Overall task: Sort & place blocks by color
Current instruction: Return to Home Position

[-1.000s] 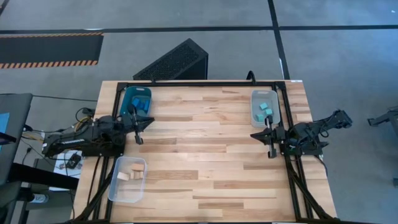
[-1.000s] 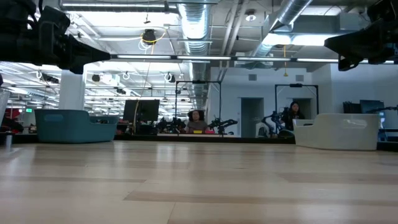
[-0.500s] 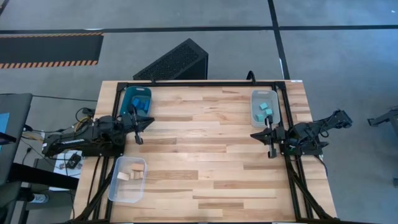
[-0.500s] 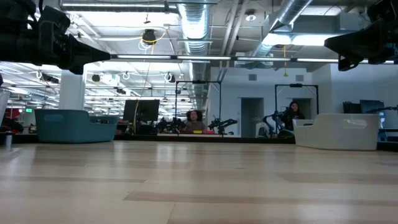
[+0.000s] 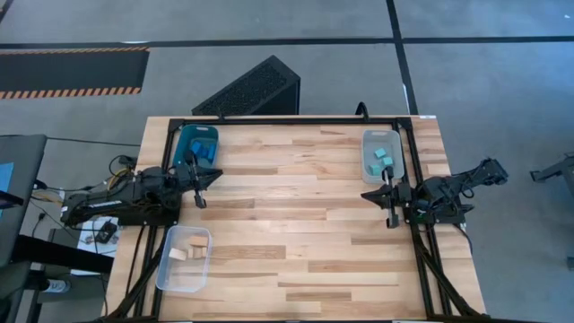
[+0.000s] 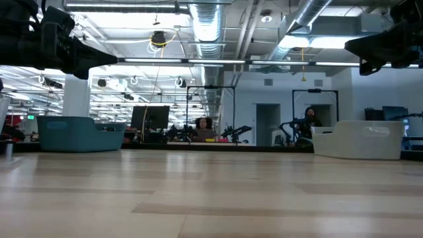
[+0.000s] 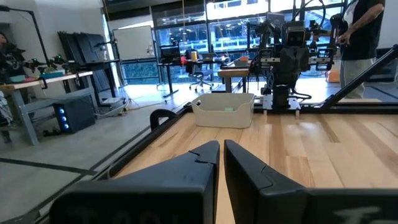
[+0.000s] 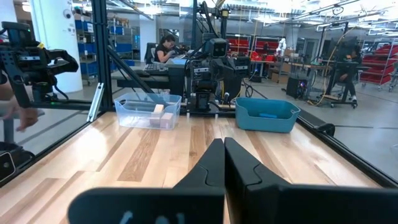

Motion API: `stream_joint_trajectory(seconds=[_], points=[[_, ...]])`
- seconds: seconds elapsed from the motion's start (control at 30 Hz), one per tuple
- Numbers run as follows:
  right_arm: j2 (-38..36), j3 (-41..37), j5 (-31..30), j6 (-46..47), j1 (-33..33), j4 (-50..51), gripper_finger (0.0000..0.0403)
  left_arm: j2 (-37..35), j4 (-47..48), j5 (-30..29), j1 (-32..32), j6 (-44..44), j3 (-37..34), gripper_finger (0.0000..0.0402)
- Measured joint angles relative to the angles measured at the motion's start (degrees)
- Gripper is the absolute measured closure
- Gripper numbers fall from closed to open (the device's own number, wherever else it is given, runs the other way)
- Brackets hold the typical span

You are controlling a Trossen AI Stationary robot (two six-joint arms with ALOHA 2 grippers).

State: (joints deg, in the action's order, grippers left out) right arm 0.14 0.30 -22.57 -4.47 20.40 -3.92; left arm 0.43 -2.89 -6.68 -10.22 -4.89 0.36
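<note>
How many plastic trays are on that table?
3: a teal tray and a clear tray along the left arm's edge, a grey tray by the right arm. None seems hidden.

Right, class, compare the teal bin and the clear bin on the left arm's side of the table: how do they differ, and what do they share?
The teal bin is opaque; the clear bin is see-through. The teal bin holds dark blue blocks; the clear bin holds pale wood blocks. Both are rectangular, open-topped, and hold blocks of one colour only.
</note>
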Motion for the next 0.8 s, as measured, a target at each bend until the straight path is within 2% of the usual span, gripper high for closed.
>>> stream_joint_trajectory(seconds=[0.8], points=[[0.02,0.0,0.0,-0.02,0.0,0.0,0.0393,0.02,0.0,0.02,0.02,-0.35,0.0,0.0386]])
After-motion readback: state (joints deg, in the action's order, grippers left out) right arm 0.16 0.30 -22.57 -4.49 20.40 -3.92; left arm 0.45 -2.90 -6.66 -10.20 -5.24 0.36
